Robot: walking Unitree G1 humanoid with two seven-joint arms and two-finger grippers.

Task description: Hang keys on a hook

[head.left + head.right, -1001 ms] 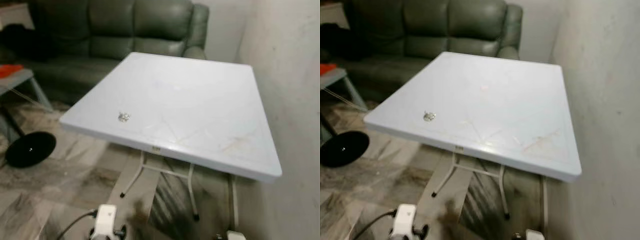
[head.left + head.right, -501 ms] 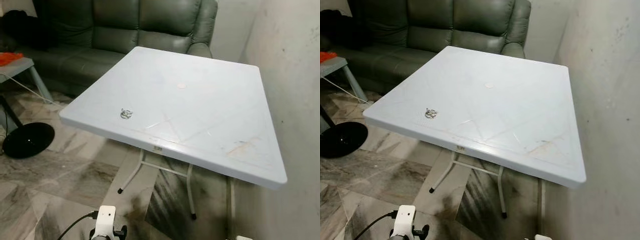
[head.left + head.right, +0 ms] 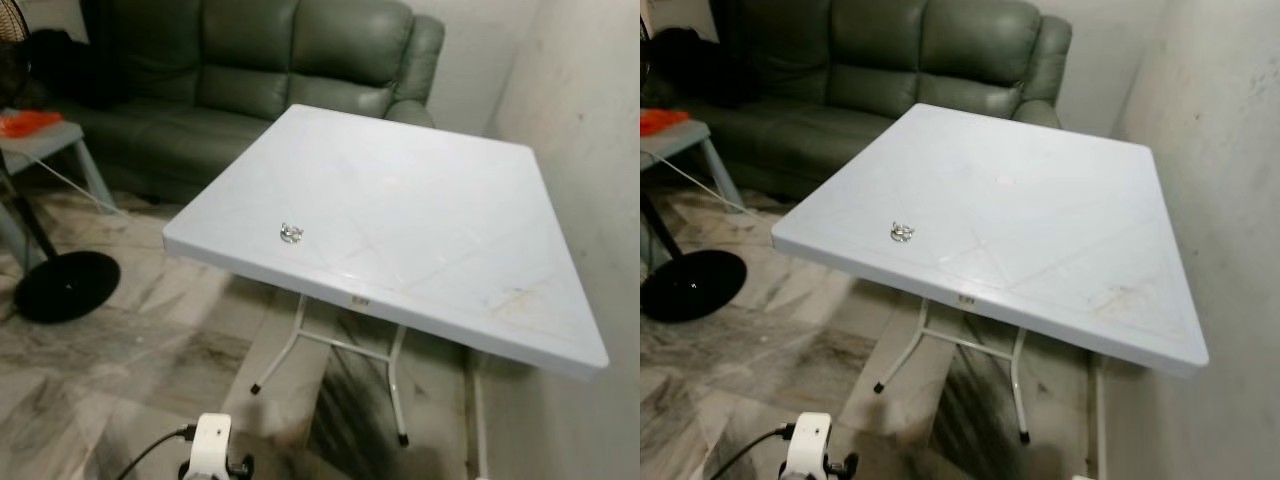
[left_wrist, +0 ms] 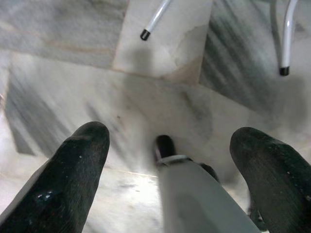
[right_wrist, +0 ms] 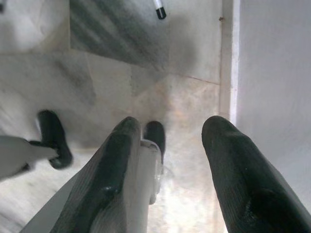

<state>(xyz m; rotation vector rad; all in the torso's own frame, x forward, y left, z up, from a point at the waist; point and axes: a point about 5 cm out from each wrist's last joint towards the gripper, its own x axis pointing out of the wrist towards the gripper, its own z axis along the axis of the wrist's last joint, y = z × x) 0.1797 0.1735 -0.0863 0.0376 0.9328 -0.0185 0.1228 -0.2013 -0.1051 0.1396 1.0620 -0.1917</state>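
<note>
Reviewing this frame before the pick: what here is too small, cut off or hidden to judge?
- Keys on the white table: too small in the eye views to count keys or see a ring.
- Black round base on the floor: its upright leaves the left eye view's left edge.
- Orange item on the side table: cropped by the left edge.

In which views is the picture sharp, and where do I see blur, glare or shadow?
Left eye view: sharp, the keys clear on the white table, soft sheen on its top. Left wrist view: floor streaked with blur, the left claw fingers soft and close. Right wrist view: dim shadow near the table leg, the right claw out of focus.
</note>
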